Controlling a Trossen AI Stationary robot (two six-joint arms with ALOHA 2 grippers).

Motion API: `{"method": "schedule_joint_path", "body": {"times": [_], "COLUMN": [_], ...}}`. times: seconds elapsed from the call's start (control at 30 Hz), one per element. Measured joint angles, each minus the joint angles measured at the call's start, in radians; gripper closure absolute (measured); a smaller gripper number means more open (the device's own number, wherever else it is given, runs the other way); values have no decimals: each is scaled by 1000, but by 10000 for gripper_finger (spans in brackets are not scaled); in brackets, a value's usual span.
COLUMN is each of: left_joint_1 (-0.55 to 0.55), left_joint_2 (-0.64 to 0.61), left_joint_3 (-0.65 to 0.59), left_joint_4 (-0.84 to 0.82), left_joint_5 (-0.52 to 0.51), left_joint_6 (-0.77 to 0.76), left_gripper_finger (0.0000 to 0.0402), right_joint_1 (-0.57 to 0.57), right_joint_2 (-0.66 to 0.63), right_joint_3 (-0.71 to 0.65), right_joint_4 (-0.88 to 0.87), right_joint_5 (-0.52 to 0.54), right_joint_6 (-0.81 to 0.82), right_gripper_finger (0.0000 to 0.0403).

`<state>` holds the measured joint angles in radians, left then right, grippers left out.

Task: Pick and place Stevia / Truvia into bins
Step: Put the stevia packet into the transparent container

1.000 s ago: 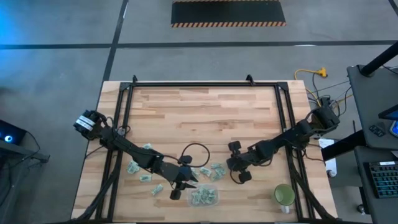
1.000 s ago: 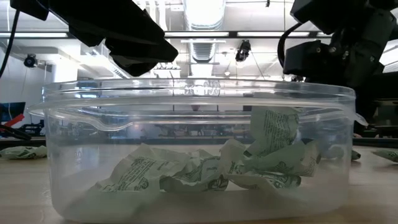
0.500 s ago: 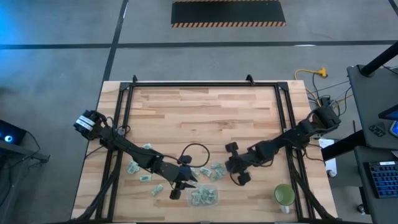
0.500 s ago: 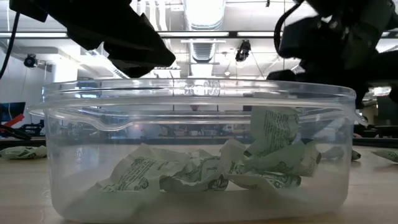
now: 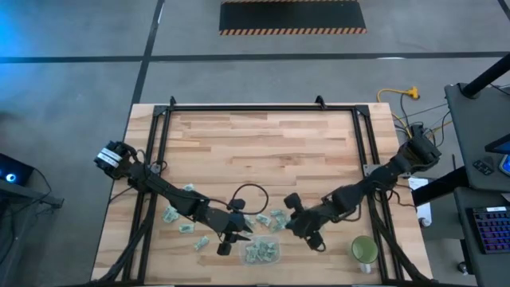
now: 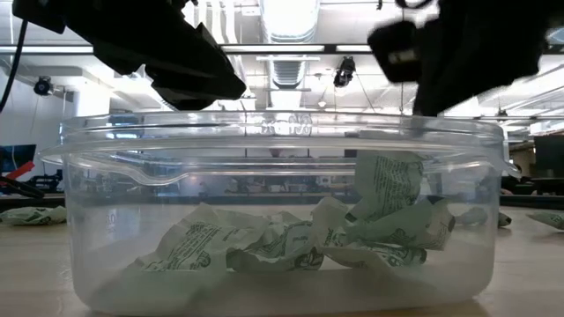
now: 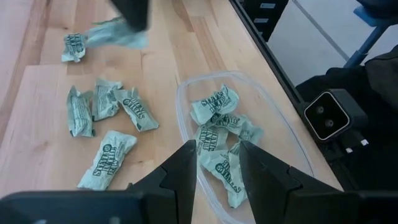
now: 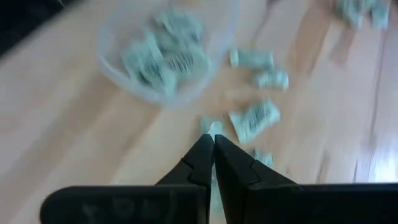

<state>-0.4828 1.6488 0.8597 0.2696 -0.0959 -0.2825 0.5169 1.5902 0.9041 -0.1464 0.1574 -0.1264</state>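
1. Wooden table (image 5: 263,143) planks carried the whole layout, with a concrete floor beyond the far edge and a green cup (image 5: 364,250) near the right front corner.
2. The clear tub (image 5: 262,252) was located near the front edge, between the two arms, and several crumpled sachets (image 6: 300,239) were already seen inside it.
3. More loose sachets (image 7: 102,112) were spread on the wood just beside the tub, on its far side and toward the left.
4. The right gripper (image 8: 213,144) was found with its fingers pressed together; a pale scrap showed at the tips in the right wrist view, but whether a sachet was pinched could not be told.
5. From the right gripper (image 5: 296,225) the tub lay close by, forward and to the left; this was judged the direction the coming move depended on.
6. The left gripper (image 7: 217,149) was held with its fingers apart, nothing between them, directly over the tub's far left corner.
7. The left gripper (image 5: 229,240) was judged nearer the tub, touching-close at its left side.
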Motion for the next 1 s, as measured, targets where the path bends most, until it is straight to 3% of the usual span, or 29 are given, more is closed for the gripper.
{"method": "schedule_joint_path", "body": {"times": [0.23, 0.43, 0.7, 1.0], "left_joint_1": [0, 0, 1, -5], "left_joint_2": [0, -10, -72, -81], "left_joint_3": [0, 0, -1, -1], "left_joint_4": [-5, -90, -280, -281], "left_joint_5": [-30, -187, -416, -416], "left_joint_6": [0, -55, -209, -210], "left_gripper_finger": [297, 297, 297, 297], "right_joint_1": [41, 42, 40, -8], "right_joint_2": [7, 85, 160, 246], "right_joint_3": [9, 8, 45, 85], "right_joint_4": [226, 412, 419, 415], "right_joint_5": [-57, -193, -218, -218], "right_joint_6": [-108, -153, -162, -86], "right_gripper_finger": [394, 394, 395, 394]}}
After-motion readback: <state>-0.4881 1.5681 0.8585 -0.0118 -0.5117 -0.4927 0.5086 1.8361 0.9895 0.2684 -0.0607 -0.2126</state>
